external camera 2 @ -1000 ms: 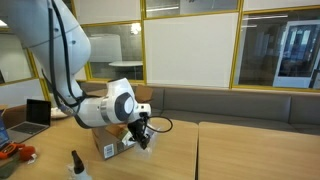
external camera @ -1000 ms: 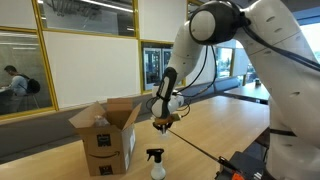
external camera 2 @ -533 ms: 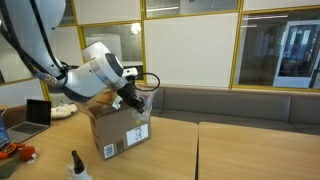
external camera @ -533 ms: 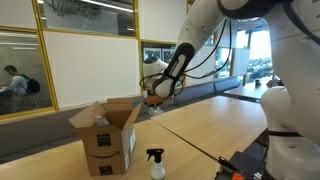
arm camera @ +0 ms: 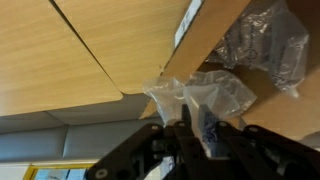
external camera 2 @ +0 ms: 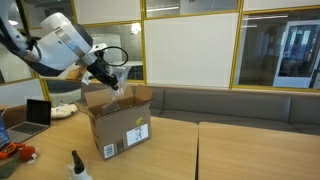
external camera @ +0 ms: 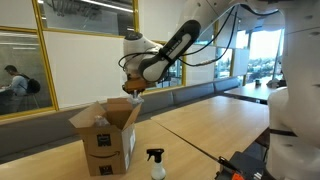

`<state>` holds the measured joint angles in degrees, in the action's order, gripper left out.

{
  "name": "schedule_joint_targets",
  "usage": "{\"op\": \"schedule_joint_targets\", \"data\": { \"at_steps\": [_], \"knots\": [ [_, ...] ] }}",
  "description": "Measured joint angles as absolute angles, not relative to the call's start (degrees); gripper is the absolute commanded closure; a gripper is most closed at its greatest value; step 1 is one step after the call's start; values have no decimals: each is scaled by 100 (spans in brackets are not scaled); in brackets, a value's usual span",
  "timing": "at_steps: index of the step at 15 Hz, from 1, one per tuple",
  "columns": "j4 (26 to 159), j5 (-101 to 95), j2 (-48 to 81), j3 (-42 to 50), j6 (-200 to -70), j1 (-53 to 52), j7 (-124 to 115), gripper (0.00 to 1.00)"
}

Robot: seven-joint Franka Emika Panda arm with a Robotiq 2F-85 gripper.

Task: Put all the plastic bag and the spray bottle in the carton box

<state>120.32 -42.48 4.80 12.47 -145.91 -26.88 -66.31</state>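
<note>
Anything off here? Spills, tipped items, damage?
Nothing stands out. The carton box sits upright with flaps open, the spray bottle stands upright on the table, and the end effector holds a crumpled plastic bag above the box.

The carton box [external camera: 108,142] is brown cardboard with a dark printed mark and a white label on its sides. It stands upright on the wooden worktop [external camera: 205,128] with its flaps open. A crumpled clear plastic bag [arm camera: 197,98] hangs just above the box's open top, near one edge, pinched between the jaws of the gripper [arm camera: 193,128]. A second plastic bag [arm camera: 262,40], also clear and wrinkled, lies inside the box. The spray bottle [external camera: 155,165] has a pale body and a dark trigger head. It stands upright on the worktop beside the box, not touching it.
</note>
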Motion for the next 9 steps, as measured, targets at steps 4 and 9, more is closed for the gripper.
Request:
{"op": "schedule_joint_targets", "data": {
  "at_steps": [4,9],
  "knots": [
    [11812,-4190,703,274,-14778,-2089,-6668,86],
    [11597,-4075,1372,-36,-15679,-1824,-6733,86]
  ]
}}
